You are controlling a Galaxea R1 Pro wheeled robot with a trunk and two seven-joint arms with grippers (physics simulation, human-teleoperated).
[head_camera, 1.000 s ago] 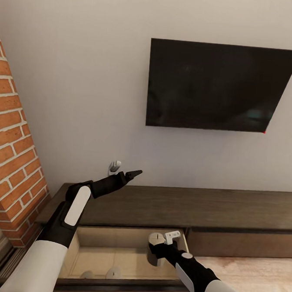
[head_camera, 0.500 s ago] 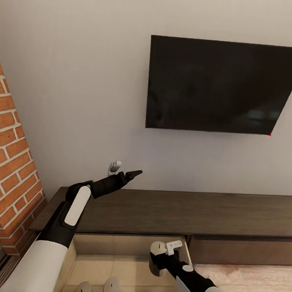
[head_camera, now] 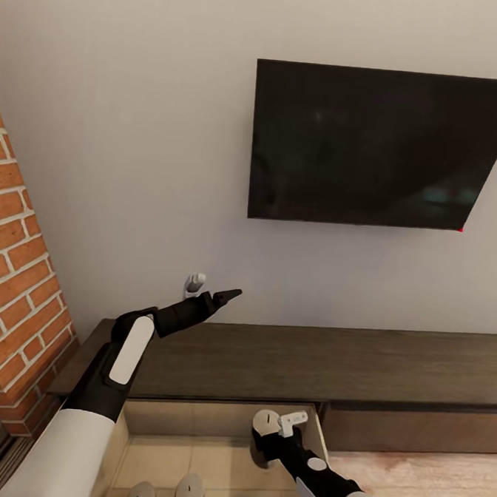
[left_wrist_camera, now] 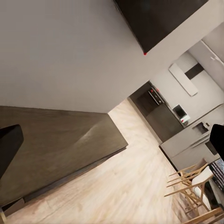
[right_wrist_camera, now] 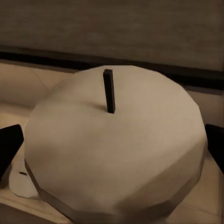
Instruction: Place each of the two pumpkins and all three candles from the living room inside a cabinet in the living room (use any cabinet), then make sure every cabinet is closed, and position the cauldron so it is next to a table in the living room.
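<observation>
Right wrist: pincer (right_wrist_camera: 112, 154) around candle (right_wrist_camera: 116, 149)

Two candles (head_camera: 165, 489) in drawer cut by bottom edge; cabinet (head_camera: 418, 364) runs off right edge.

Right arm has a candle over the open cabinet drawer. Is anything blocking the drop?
Nothing visible blocks it. The right gripper holds the candle above the open drawer of the cabinet. Two candles lie near the drawer's front, off to the side.
</observation>
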